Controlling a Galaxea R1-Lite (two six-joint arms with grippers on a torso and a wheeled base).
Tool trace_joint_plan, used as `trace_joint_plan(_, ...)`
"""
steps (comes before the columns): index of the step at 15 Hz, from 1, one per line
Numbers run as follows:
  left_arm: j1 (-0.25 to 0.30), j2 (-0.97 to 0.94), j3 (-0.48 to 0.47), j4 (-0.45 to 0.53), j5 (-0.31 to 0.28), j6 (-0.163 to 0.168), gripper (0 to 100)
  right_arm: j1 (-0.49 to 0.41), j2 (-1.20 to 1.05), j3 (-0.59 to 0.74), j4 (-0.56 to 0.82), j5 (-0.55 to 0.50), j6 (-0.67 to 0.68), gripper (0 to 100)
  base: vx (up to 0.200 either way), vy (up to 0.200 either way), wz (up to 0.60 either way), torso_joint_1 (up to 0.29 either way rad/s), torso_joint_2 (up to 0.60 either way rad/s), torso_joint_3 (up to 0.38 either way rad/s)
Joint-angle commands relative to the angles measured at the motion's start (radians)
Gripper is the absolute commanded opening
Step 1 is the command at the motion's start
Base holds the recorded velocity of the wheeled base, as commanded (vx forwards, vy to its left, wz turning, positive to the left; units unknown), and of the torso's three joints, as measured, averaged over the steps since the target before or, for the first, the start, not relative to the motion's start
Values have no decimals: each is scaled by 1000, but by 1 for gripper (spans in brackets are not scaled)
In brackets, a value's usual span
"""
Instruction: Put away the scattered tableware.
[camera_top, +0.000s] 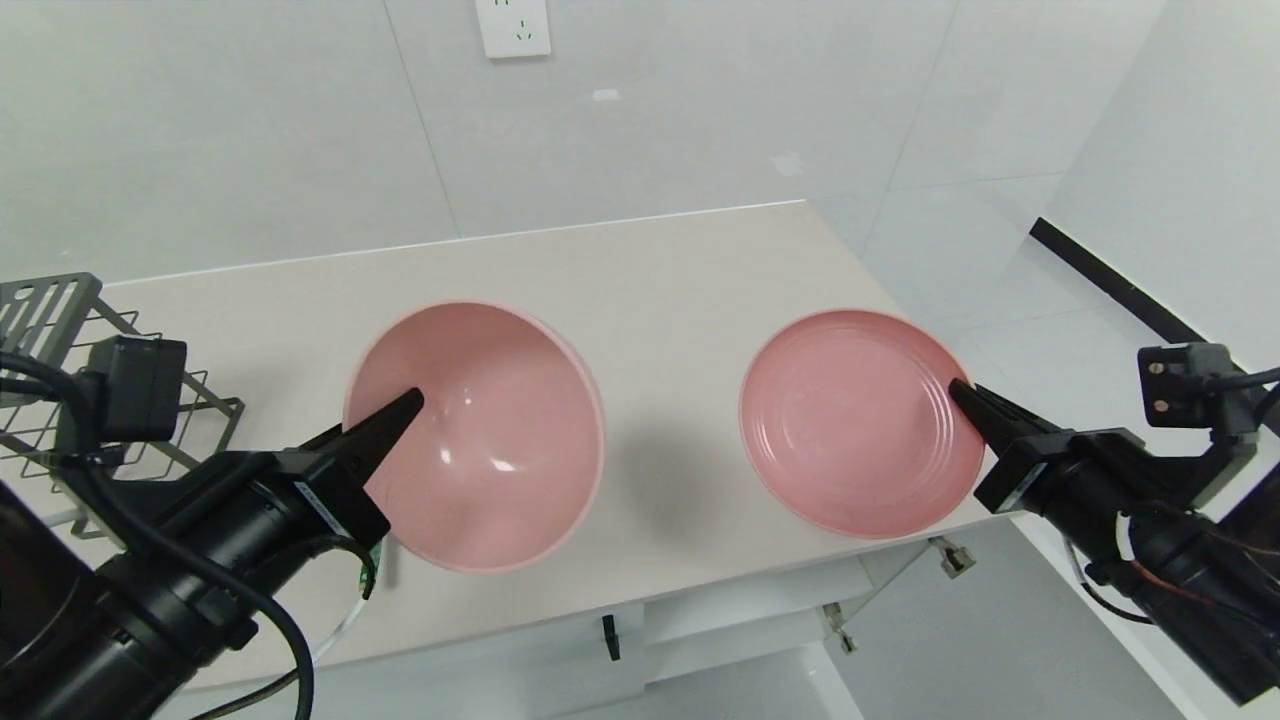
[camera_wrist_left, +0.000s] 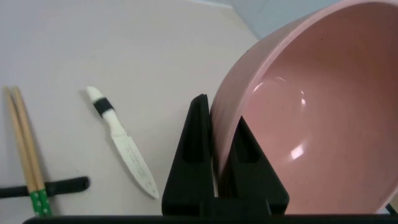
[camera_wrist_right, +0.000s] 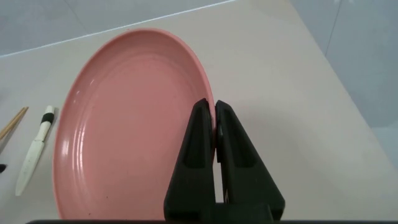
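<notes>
A deep pink bowl (camera_top: 490, 440) hangs tilted above the beige table (camera_top: 680, 260), with my left gripper (camera_top: 405, 405) shut on its rim at the left side. In the left wrist view one finger is outside the bowl (camera_wrist_left: 311, 124) wall and one inside, the left gripper (camera_wrist_left: 219, 118) pinching the rim. A flat pink plate (camera_top: 850, 420) is held up on the right, my right gripper (camera_top: 960, 392) shut on its right edge. The right wrist view shows the right gripper (camera_wrist_right: 214, 112) clamping the plate (camera_wrist_right: 130, 118) rim.
A white knife (camera_wrist_left: 121, 149) with a black band, a pair of chopsticks (camera_wrist_left: 25, 149) and a black rest (camera_wrist_left: 46, 186) lie on the table under the bowl. A grey wire rack (camera_top: 60, 340) stands at the far left. The table ends just right of the plate.
</notes>
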Motion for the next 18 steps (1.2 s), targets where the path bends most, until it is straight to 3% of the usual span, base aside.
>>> trace_joint_plan(1, 0, 29, 3, -10, 14, 34, 0, 13, -5, 4, -1, 0, -4, 0, -200, 0, 0, 2, 2, 7)
trace_joint_plan(5, 8, 38, 4, -30, 20, 42, 0, 32, -18, 9, -1, 0, -5, 0, -200, 0, 0, -1, -1, -2)
trace_joint_plan(10, 14, 88, 9, -84, 60, 48, 0, 29, -72, 6, -1, 0, -17, 0, 0, 0, 0, 0, 0, 0)
trace_joint_plan(13, 48, 95, 9, -180, 75, 49, 0, 26, -92, 9, -1, 0, -60, 0, 0, 0, 0, 0, 0, 0)
trace_joint_plan(15, 53, 130, 9, -188, 114, 75, 0, 12, -112, 3, -1, 0, -60, 0, 0, 0, 0, 0, 0, 0)
trace_joint_plan(18, 51, 155, 24, -211, 121, 112, 0, 12, -147, 7, -1, 0, -63, 0, -67, 0, 0, 2, 1, 1)
